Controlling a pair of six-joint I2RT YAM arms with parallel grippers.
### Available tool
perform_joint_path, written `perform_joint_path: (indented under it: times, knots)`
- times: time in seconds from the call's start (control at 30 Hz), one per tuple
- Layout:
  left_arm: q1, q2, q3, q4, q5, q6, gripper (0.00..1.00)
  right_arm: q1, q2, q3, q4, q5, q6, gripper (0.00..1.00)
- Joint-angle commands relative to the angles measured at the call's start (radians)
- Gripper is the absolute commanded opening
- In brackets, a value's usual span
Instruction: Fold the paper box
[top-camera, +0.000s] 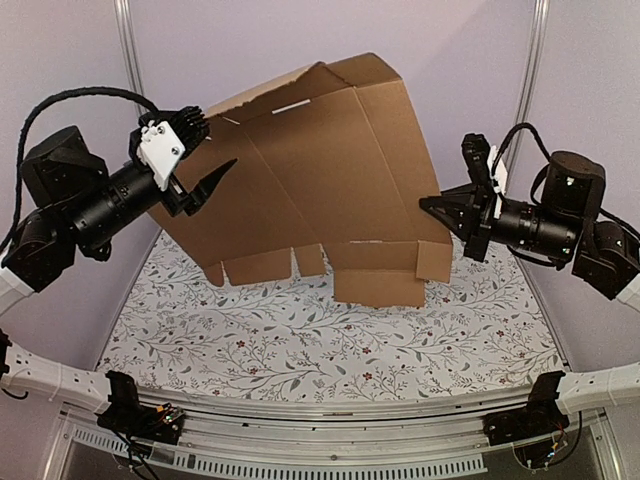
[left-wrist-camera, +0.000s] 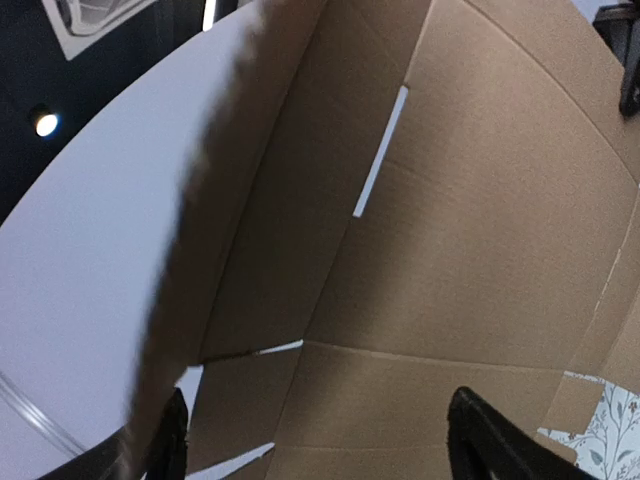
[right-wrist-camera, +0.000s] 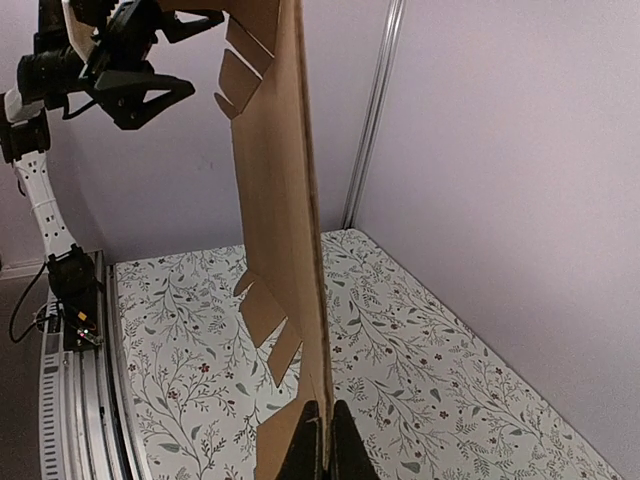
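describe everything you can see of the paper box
The paper box is a brown cardboard sheet, unfolded, creased, with a slot near its top and tabs along its lower edge. It hangs nearly upright above the flowered table. The right pincer is shut on its right edge; the open left pincer sits at its left edge.

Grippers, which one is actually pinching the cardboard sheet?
The right gripper: its fingers are shut on the edge of the paper box. The left gripper stands wide open.

1 paper box, 2 arms
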Motion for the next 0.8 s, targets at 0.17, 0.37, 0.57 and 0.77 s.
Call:
perform_joint_path:
  times: [0.17, 0.37, 0.57, 0.77]
  knots:
    - [-0.012, -0.103, 0.002, 0.074, -0.022, -0.156, 1.0, -0.005, 0.073, 0.266, -0.274, 0.054, 0.216, 0.0]
    - [-0.012, -0.181, -0.001, 0.033, 0.037, -0.271, 1.0, -0.021, 0.143, 0.333, -0.442, 0.116, 0.349, 0.0]
    - [-0.011, -0.228, -0.017, -0.016, 0.035, -0.319, 1.0, -0.115, 0.23, 0.286, -0.527, 0.04, 0.438, 0.0]
    - [-0.011, -0.233, -0.044, -0.078, -0.007, -0.369, 1.0, -0.275, 0.346, 0.221, -0.556, -0.024, 0.432, 0.0]
